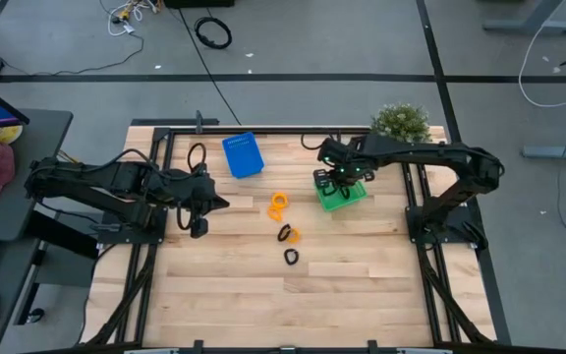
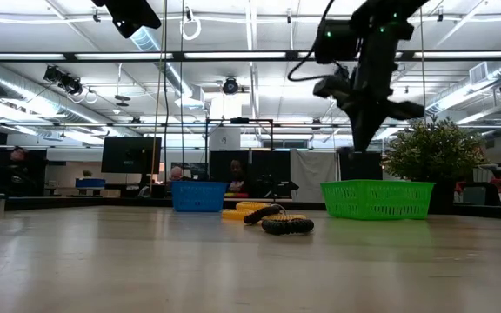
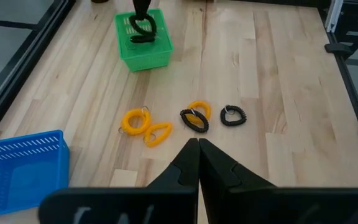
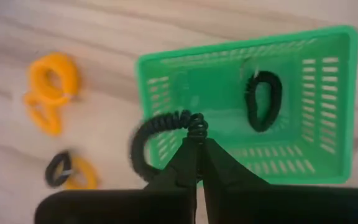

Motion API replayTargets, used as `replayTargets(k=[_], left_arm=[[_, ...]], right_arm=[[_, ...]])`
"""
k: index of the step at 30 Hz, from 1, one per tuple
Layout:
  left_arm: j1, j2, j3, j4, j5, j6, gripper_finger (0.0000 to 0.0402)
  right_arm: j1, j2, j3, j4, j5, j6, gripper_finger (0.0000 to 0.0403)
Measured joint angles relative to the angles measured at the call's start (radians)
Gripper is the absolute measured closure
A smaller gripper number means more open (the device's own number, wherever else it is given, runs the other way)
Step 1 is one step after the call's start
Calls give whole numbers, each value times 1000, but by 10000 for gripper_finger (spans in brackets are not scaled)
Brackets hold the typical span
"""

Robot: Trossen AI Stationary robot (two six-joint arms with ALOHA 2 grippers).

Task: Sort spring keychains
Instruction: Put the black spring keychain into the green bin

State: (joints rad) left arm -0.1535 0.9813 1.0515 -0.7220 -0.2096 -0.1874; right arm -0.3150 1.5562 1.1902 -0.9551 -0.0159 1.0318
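One black keychain point(image 4: 160, 134) hangs clamped in the right pincer point(image 4: 196, 144), directly over the green basket point(image 4: 328, 93) near the desk's far edge; another black one point(image 4: 263, 99) lies inside. Left pincer point(image 3: 197, 149), shut and empty, waits beside the blue basket point(image 1: 243, 155).

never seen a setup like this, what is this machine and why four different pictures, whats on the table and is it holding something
It is a robot with two dark arms at a wooden table, sorting small spring keychains into baskets. One picture looks straight down, one looks level across the tabletop, and two come from cameras on the wrists.

The right gripper is shut on a black keychain above the green basket, where another black one already lies. The left gripper is shut, holds nothing, and waits near the blue basket.

On the table lie two orange keychains, a black and orange pair touching, and a lone black one.
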Motion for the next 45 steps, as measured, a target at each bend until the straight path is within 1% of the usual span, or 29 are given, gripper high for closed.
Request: replayTargets(k=[8,13,18,26,33,36,38,45], left_arm=[[0,0,0,0,0,-11,397],[0,0,0,0,0,-11,397],[0,0,0,0,0,-11,397],[0,0,0,0,0,-10,397],[0,0,0,-2,0,-10,397],[0,0,0,-3,0,-10,397],[0,0,0,-5,0,-10,397],[0,0,0,-8,0,-10,397]], right_arm=[[-58,1,-112,81,8,-45,401],[-90,1,-151,149,2,-53,401],[-96,15,-176,177,14,-46,401],[-91,107,-180,239,-4,-46,401],[-91,123,-180,243,-8,-57,399],[-91,123,-180,239,-8,-56,383],[-91,123,-180,229,-11,-57,363],[-91,118,-176,220,-34,-74,266]])
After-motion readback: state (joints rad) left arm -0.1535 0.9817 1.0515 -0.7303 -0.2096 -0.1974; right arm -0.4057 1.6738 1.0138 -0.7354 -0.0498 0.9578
